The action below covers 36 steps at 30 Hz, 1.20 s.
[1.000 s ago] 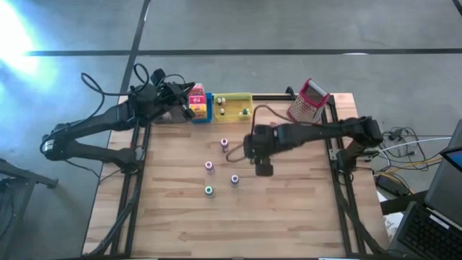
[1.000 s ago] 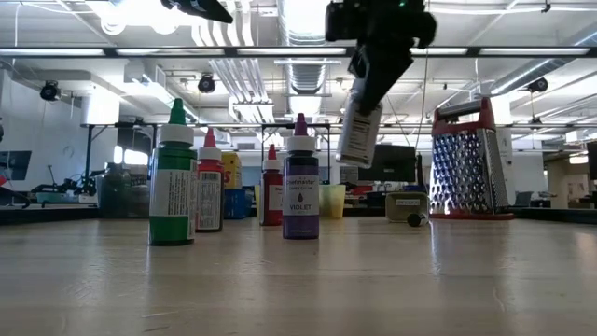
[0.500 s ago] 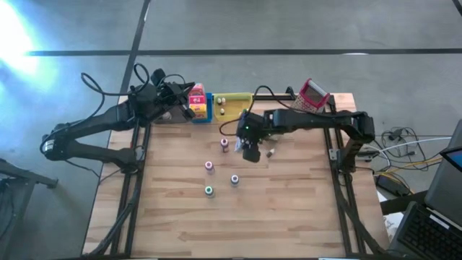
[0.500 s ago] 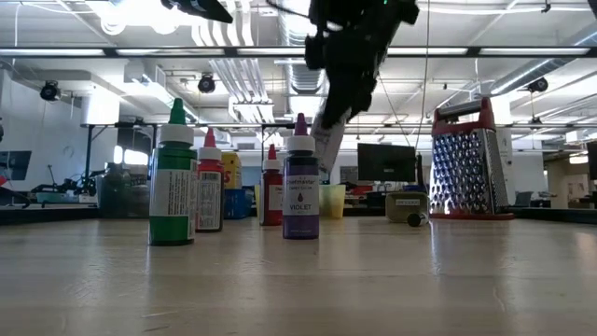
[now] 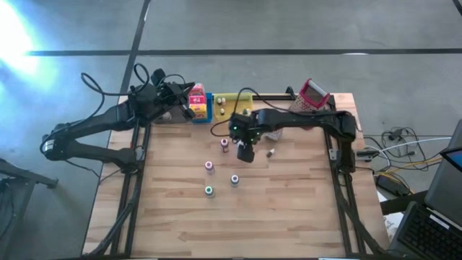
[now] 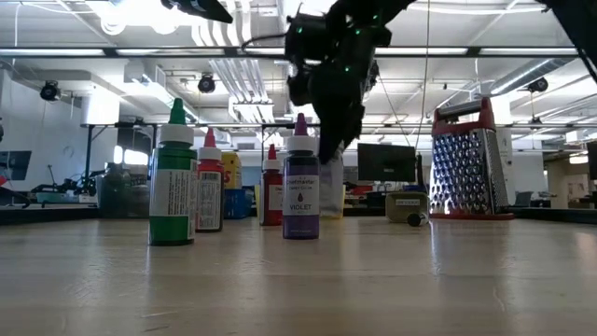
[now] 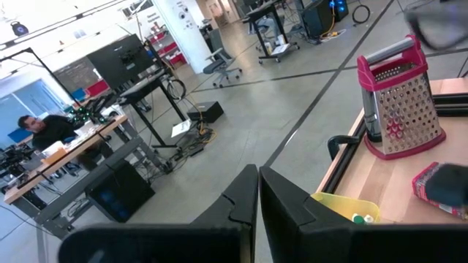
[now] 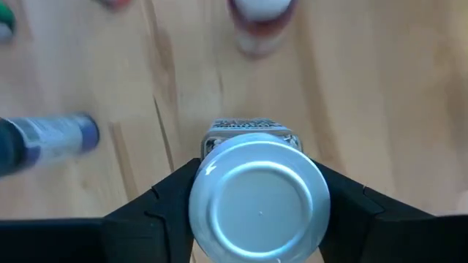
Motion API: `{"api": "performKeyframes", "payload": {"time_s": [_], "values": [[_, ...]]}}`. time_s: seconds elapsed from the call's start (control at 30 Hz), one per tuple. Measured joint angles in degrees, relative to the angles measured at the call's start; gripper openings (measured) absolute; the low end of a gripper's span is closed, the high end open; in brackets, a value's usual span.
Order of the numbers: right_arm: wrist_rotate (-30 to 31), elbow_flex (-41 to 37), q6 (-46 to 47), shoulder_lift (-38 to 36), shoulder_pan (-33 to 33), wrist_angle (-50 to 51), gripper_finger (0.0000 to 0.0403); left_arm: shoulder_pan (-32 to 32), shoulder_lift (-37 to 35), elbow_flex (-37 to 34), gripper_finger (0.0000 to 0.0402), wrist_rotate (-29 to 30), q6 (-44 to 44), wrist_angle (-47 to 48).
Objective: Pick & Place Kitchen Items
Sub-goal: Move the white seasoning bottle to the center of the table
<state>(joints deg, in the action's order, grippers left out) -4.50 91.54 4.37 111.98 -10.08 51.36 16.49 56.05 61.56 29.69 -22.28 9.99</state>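
Right wrist view: the right gripper clamps a small silver-capped bottle above the wooden table; left gripper closed.

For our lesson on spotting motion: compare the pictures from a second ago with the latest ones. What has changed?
The right claw, shut on a small bottle, swung left across the table towards the standing bottles and came lower. The left claw stayed shut at the table's far left corner; the four standing bottles and the grater stayed put.
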Motion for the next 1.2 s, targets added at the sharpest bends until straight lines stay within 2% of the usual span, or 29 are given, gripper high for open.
{"api": "performKeyframes", "payload": {"time_s": [0.27, 0.63, 1.0, 1.2], "values": [[-1.0, 5.2, -1.5, 5.8, 0.9, 5.3, 0.0214, 0.0, 0.0, 0.0, 0.0022, 0.0, 0.0, 0.1], [-0.1, 5.4, -1.5, 5.7, 1.4, 4.4, 0.0209, 0.0, 0.0, 0.0, 0.0022, 0.0, 0.0, 0.2], [0.1, 5.2, -1.4, 5.5, 1.7, 3.1, 0.0279, 0.0, 0.0, 0.0, 0.0022, 0.0, 0.0, 0.3], [1.3, 5.7, -1.4, 2.8, 2.2, 7.0, 0.0308, 0.0, 0.0, 0.0, 0.0022, 0.0, 0.0, 0.4]]}}
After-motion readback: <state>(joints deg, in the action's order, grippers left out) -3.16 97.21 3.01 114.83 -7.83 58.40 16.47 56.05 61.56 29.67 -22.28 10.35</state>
